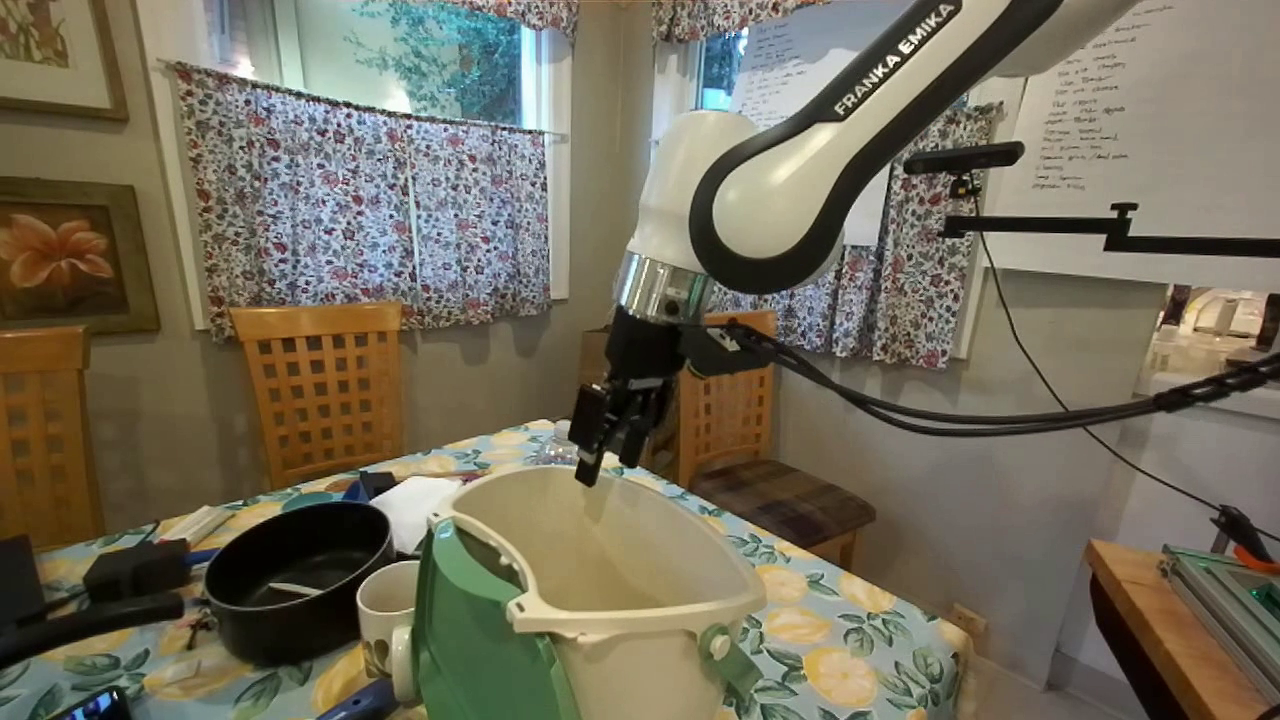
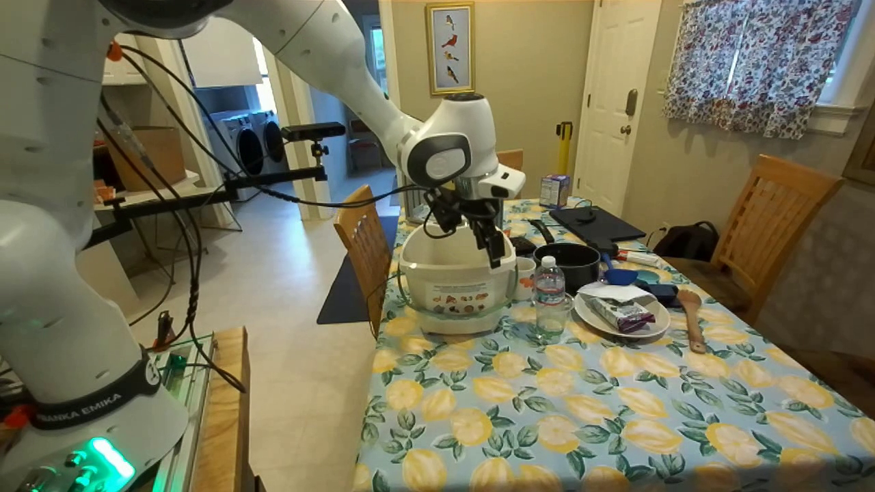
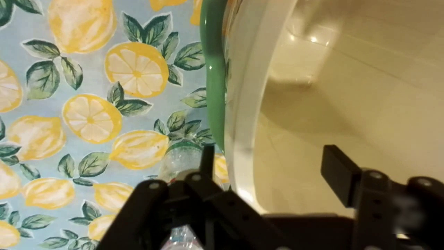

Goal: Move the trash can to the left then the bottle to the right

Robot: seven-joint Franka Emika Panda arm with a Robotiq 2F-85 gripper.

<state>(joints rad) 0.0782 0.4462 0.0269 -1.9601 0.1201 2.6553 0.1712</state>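
The cream-white trash can [image 1: 640,650] with its green lid panel stands upright on the table; it also shows in an exterior view [image 2: 458,294]. Its rim [image 3: 241,125] runs down the wrist view. My gripper [image 1: 608,462] is open and empty above the rim. In the wrist view the gripper [image 3: 267,163] has one finger on the outer side of the rim and one over the inside, both apart from it. The clear bottle [image 2: 549,297] stands close beside the bin. It is partly hidden behind a finger in the wrist view [image 3: 182,158] and by the bin in an exterior view [image 1: 556,447].
A black pan [image 1: 300,580] and a white mug [image 1: 385,605] stand close to the bin. A white plate [image 2: 656,324] with a wrapper [image 2: 618,314] and a wooden spoon [image 2: 692,321] lie past the bottle. The lemon-print tablecloth [image 2: 560,410] covers the table.
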